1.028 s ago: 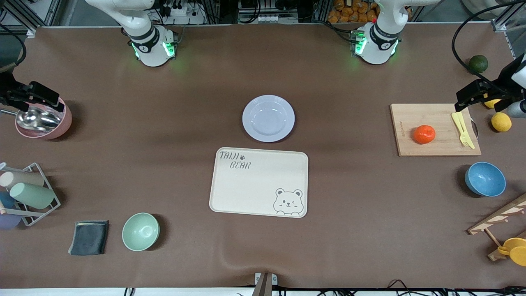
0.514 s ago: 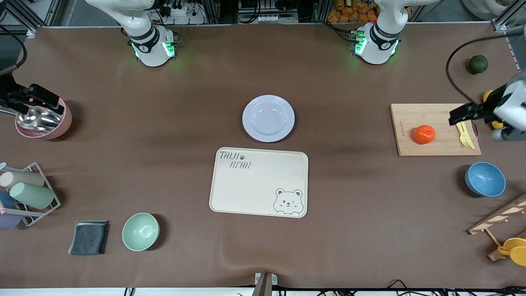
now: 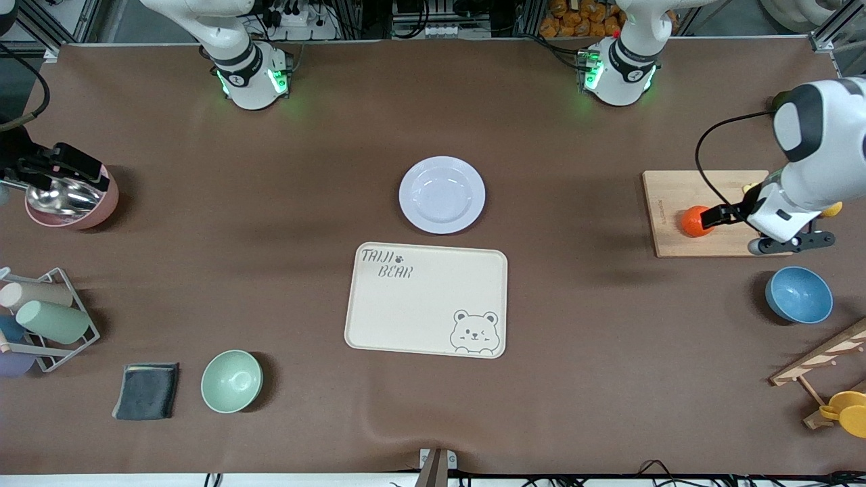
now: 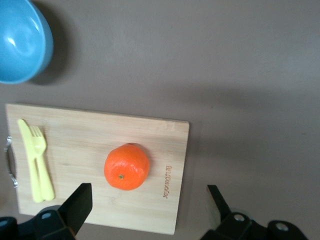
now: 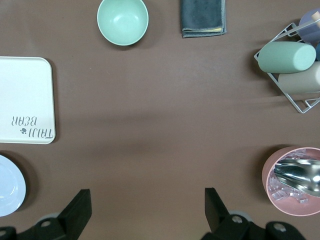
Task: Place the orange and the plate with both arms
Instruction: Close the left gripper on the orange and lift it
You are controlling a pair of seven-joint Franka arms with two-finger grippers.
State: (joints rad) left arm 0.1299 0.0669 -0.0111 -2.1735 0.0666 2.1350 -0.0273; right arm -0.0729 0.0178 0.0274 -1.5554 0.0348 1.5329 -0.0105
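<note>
Hanging wide open over the orange (image 4: pixel 126 167) on its wooden board (image 4: pixel 80 145), the left gripper (image 4: pixel 147 205) held nothing, while the right gripper (image 5: pixel 145 207) waited wide open too.

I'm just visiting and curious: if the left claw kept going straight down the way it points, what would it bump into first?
Probably the orange on the wooden cutting board. The left claw hangs open over it; its exact height is unclear.

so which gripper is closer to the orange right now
Left. The left gripper hangs open over the cutting board, just beside the orange. The right gripper waits open by the pink bowl.
</note>
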